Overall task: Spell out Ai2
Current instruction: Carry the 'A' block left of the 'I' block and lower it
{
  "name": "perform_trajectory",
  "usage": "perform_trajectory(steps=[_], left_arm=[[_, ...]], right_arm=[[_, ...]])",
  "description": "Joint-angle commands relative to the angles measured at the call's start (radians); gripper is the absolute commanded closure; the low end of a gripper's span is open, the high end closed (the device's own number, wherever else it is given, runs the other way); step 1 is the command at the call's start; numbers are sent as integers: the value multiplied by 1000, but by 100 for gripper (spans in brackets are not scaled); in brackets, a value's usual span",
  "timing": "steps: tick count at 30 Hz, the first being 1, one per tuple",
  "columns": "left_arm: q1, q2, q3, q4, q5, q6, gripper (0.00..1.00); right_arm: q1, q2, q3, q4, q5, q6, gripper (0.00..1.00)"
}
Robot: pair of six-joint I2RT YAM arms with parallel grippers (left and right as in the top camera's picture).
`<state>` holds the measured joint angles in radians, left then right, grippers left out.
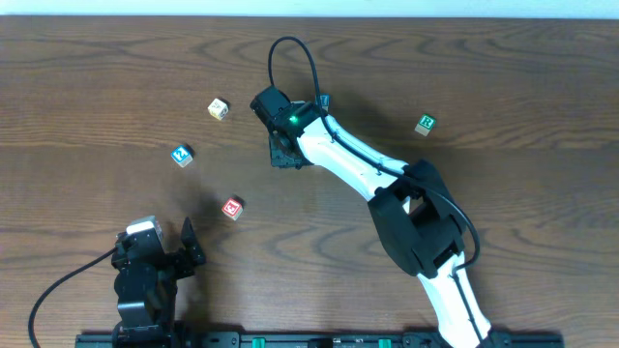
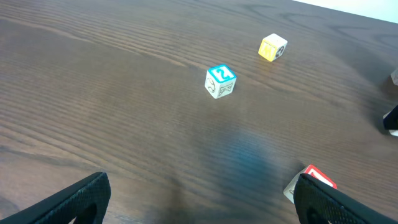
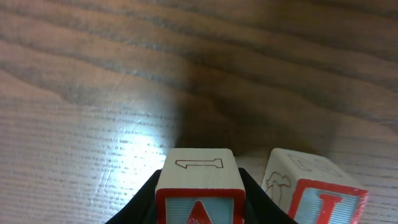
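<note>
Two wooden cubes fill my right wrist view. The red-framed block sits between my right fingers, whose dark pads press its two sides with no slack. Its top is pale, smooth wood with a thin dark outlined mark. Its front has a red border around a light blue panel, where the peak of a red shape shows before the frame cuts it off. I cannot tell whether it rests on the table. Just beside it, past my other pad, the I block is turned at an angle, with rounded edges and a red I on blue.

From overhead, my right gripper hides both cubes. The tabletop is dark brown wood with long, streaky grain and a soft sheen.

My left gripper is spread wide and holds nothing. Its black fingers touch no cube.

Placing the rest from the blue 2 block, a white cube with a blue-framed top:
- The yellow block lies near it, farther from my left gripper.
- The red block lies nearer my left gripper, partly behind one finger.
- My right gripper is off to its right.
- The green block is well apart, beyond that gripper.
</note>
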<state>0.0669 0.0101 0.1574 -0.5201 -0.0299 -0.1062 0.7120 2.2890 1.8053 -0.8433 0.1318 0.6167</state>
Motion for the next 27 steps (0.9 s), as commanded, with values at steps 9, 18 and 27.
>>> perform_trajectory(steps=[9, 18, 27], left_arm=[[-4, -6, -15, 1, -3, 10, 5], [-4, -6, -15, 1, -3, 10, 5], [-4, -6, -15, 1, -3, 10, 5]], right_arm=[[8, -2, 8, 21, 51, 87, 99], [8, 8, 8, 14, 38, 108, 99], [8, 23, 8, 14, -1, 113, 99]])
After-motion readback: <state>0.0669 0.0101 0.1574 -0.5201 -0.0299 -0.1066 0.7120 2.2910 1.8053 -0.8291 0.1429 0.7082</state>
